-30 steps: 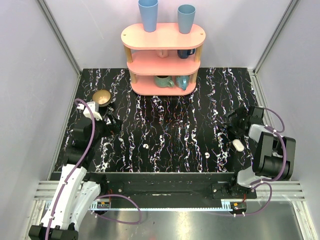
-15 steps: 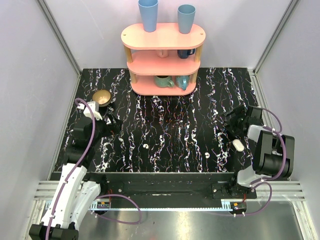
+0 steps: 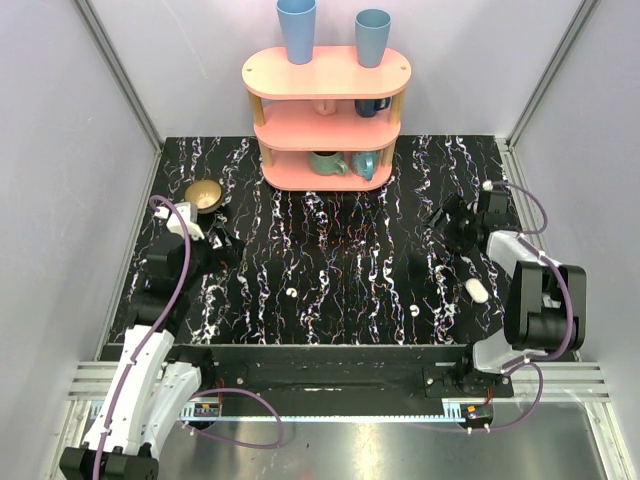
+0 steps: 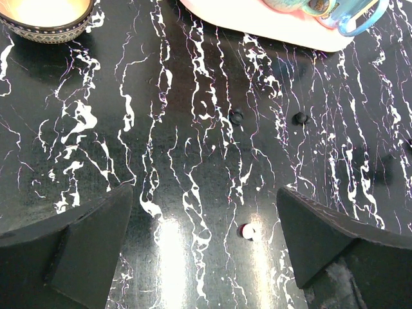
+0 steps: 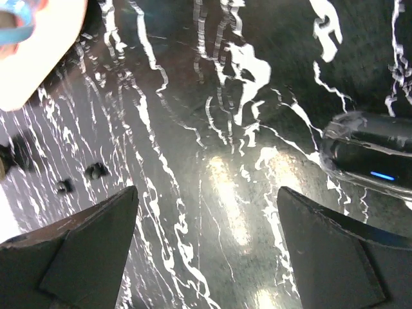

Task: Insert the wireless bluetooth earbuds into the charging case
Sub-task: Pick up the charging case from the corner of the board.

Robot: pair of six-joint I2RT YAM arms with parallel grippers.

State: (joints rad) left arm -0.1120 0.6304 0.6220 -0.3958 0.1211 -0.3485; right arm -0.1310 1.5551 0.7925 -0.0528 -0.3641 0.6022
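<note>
- The small, smooth white oval plastic charging case (image 3: 476,290) was seen lying on the black marble-patterned tabletop (image 3: 340,250) close to its right edge, toward the near right corner. Nothing was holding it, and whether its lid was up could not be made out.
- The two tiny white plastic earbuds were scattered along the near edge. One (image 3: 290,293) lay left of the middle and the other (image 3: 415,311) right of it, between the first and the case, all well apart. With neither seated, the task was judged barely begun.
- The left gripper (image 4: 205,193) was held near the left edge with its fingers spread wide and nothing between them. One earbud (image 4: 249,232) was framed between the fingers in its wrist view, which was judged a stance suited to approaching it.
- The right gripper (image 5: 206,193) hovered near the right edge, farther back than the case, its fingers likewise parted and empty. The case was not caught in its wrist view.
- A dark glossy oval thing (image 5: 373,154) bearing a blue light was cut off at the right of that view and could not be identified.
- The earbuds' orientation was too small to tell.
</note>
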